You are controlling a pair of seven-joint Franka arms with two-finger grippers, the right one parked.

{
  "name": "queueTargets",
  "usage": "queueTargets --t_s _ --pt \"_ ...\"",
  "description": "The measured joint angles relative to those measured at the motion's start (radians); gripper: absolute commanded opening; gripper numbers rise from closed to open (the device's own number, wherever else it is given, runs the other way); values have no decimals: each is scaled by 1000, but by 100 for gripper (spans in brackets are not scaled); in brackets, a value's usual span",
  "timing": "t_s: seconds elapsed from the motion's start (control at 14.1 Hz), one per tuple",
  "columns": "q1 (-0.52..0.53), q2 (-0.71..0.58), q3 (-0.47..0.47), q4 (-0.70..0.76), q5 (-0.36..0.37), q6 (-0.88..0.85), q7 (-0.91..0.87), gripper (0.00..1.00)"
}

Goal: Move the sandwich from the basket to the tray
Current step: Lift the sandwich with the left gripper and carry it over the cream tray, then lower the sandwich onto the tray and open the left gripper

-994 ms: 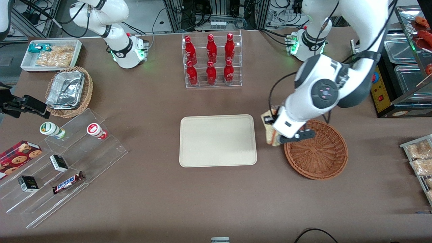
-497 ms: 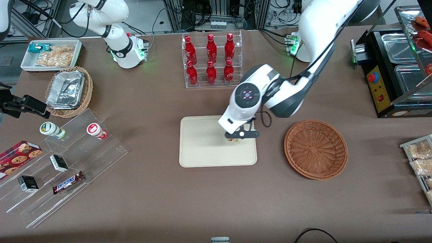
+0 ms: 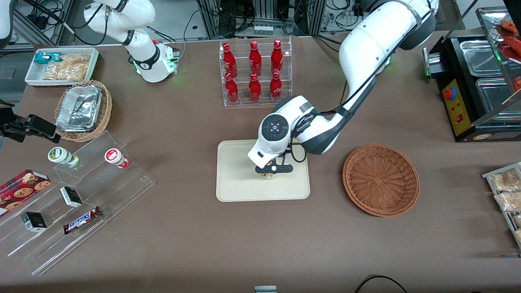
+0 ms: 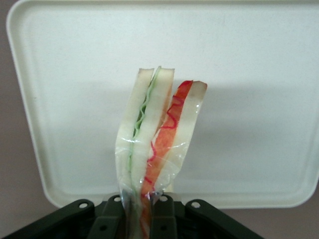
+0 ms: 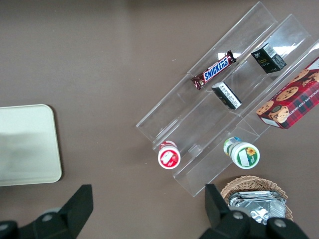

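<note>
My left gripper (image 3: 272,171) hangs over the middle of the cream tray (image 3: 236,183), shut on the sandwich (image 4: 157,134). In the wrist view the wrapped wedge stands out from between the two black fingers (image 4: 107,219), showing pale bread with green and red filling layers, and the tray (image 4: 259,74) lies under it. From the front only a sliver of the sandwich (image 3: 268,176) shows below the gripper. The round reddish-brown basket (image 3: 381,179) sits beside the tray, toward the working arm's end, with nothing in it.
A clear rack of red bottles (image 3: 255,72) stands farther from the front camera than the tray. Clear stepped shelves with snacks (image 3: 77,195), a tan basket of foil containers (image 3: 83,109) and a white snack tray (image 3: 61,66) lie toward the parked arm's end.
The gripper carried the sandwich from the basket's edge across onto the tray, then shifted further toward the tray's middle and nearer the front camera. The basket now sits uncovered.
</note>
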State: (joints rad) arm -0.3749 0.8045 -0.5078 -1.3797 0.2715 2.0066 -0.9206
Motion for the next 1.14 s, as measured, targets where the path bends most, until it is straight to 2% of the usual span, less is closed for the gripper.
queueTargets --t_s 0.14,0.21,0.35,0.43,0.57,0.85,1.14 --pt "-12 34 2 7 16 45 -50 20" --pt "-14 47 3 16 18 60 -66 29" --pt "-13 67 7 40 19 64 -84 65" --pt "-13 74 8 51 19 64 -95 100" --pt "-13 78 10 63 28 82 -116 100" --pt "-13 77 11 95 114 100 -135 100" --pt "-11 17 70 139 129 99 -137 100"
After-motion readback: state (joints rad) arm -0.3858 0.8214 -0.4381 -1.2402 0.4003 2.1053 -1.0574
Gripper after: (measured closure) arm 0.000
